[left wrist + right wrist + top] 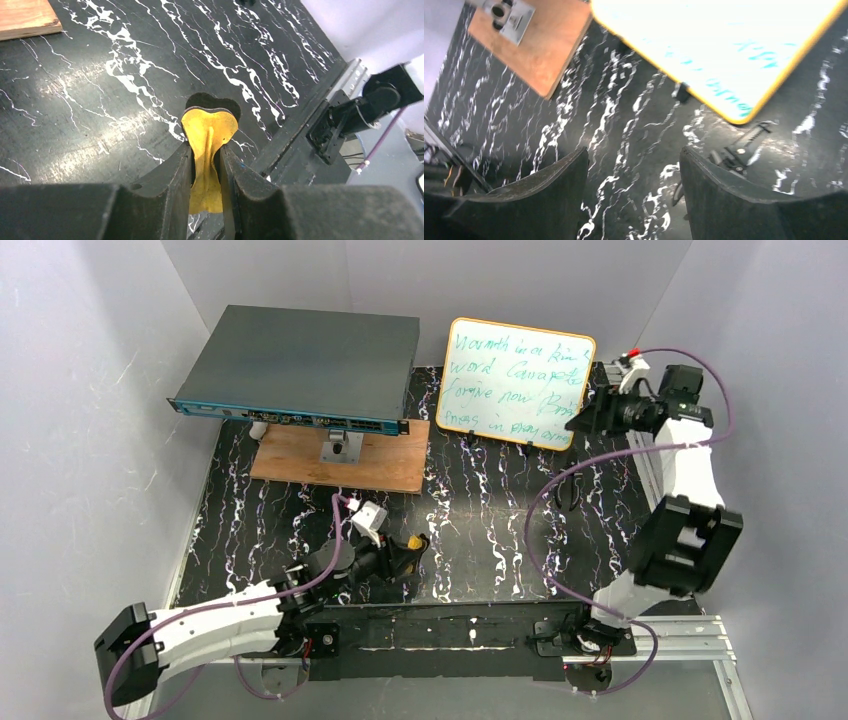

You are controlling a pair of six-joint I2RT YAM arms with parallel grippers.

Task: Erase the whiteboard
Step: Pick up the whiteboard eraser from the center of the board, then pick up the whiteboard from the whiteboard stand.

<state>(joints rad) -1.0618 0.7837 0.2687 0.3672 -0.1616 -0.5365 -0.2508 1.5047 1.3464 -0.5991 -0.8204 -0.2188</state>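
Note:
The whiteboard (518, 383), yellow-framed and covered in green handwriting, stands tilted at the back right of the marbled black mat; its lower corner fills the top of the right wrist view (724, 45). My right gripper (588, 420) hovers at the board's right edge, open, with nothing between its jaws (634, 155). My left gripper (405, 560) is near the front of the mat, shut on a yellow eraser (414, 542) with a dark felt edge. The eraser (209, 130) is pinched and bent between the fingers, well above the mat (206, 150).
A large dark-grey flat box (300, 365) sits at the back left, partly over a brown wooden board (380, 465) that carries a metal bracket (340, 447). A small black clip (744, 147) lies on the mat under the whiteboard. Grey walls enclose three sides.

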